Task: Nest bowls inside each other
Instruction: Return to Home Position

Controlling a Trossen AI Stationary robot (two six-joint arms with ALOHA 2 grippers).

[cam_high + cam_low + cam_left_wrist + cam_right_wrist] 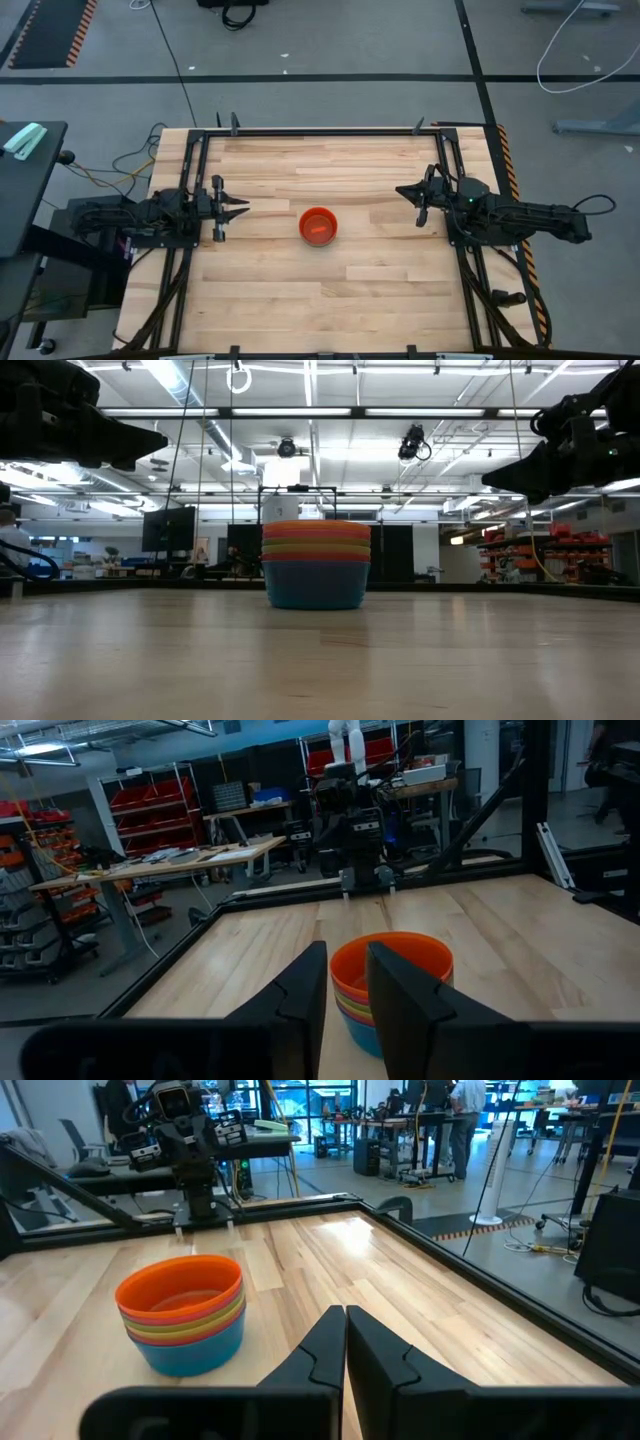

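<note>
The bowls stand nested in one upright stack [318,226] at the middle of the table, the bottom bowl's base on the wood. An orange bowl is on top, and pink-red, yellow, green and blue rims show below it [316,565] [183,1312] [392,985]. I see no purple rim. My left gripper [243,208] [346,952] hovers to the left of the stack, pointing at it, open by a narrow gap. My right gripper [400,191] [346,1312] hovers to the right of the stack, raised off the table, fingers shut.
The wooden tabletop [330,290] is framed by a black metal rail [320,131]. Bare wood lies all around the stack. Beyond the table are workbenches, shelves, and a person far off in the room [465,1120].
</note>
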